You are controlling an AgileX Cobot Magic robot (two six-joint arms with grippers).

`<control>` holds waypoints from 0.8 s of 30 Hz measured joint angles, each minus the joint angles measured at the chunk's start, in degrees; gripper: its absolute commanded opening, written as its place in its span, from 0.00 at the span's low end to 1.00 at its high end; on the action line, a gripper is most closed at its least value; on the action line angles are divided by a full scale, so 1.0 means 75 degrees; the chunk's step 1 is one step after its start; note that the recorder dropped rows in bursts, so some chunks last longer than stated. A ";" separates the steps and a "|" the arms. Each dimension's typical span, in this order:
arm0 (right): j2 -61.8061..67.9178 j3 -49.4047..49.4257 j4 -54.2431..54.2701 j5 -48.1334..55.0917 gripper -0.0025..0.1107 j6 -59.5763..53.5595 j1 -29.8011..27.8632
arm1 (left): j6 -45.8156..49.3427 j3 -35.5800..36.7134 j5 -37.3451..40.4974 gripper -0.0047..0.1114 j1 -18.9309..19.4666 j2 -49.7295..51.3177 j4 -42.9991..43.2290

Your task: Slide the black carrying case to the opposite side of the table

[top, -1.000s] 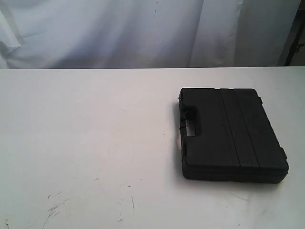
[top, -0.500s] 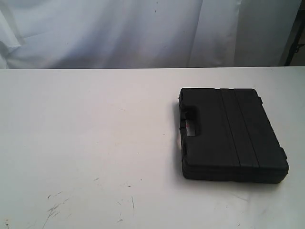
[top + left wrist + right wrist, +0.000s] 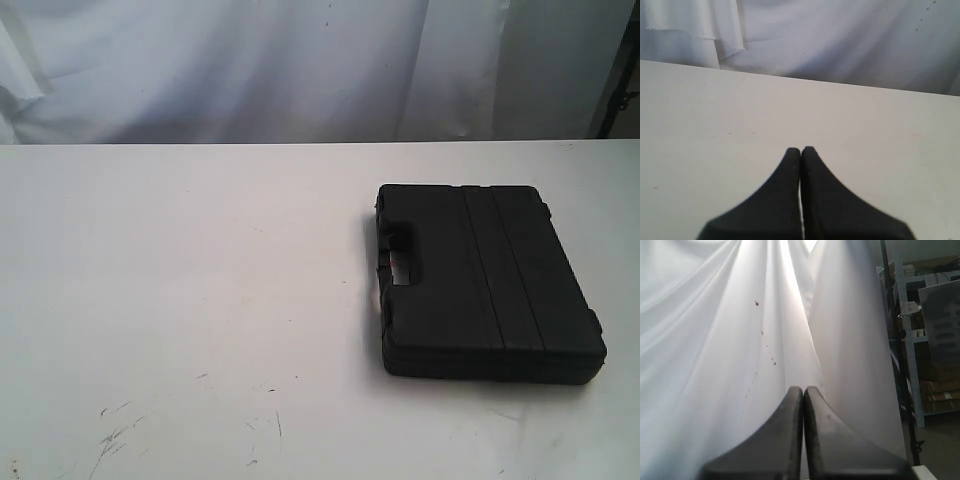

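Observation:
The black carrying case [image 3: 485, 283] lies flat on the right half of the white table [image 3: 200, 280] in the exterior view, its handle cut-out facing left. Neither arm shows in that view. In the left wrist view my left gripper [image 3: 801, 150] is shut with nothing between its fingers, hovering over bare table [image 3: 715, 115]. My right gripper [image 3: 803, 389] is also shut and empty, pointed at the white curtain [image 3: 715, 340]. The case appears in neither wrist view.
A white curtain [image 3: 300, 70] hangs behind the table's far edge. Dark scuffs [image 3: 115, 435] mark the tabletop near its front left. Metal shelving [image 3: 930, 340] stands beyond the curtain in the right wrist view.

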 measured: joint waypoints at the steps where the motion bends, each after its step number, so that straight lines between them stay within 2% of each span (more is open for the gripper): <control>1: 0.0158 -0.0157 0.0000 0.0016 0.02 0.0018 0.0000 | 0.0000 0.0000 0.0000 0.04 0.0000 0.0000 0.0000; 18: 0.3890 -0.2175 0.0000 0.0137 0.02 0.0018 0.0000 | 0.0000 0.0000 0.0000 0.04 0.0000 0.0000 0.0000; 24: 0.5145 -0.2519 0.0000 0.0210 0.02 0.0018 0.0429 | 0.0000 0.0000 0.0000 0.04 0.0000 0.0000 0.0000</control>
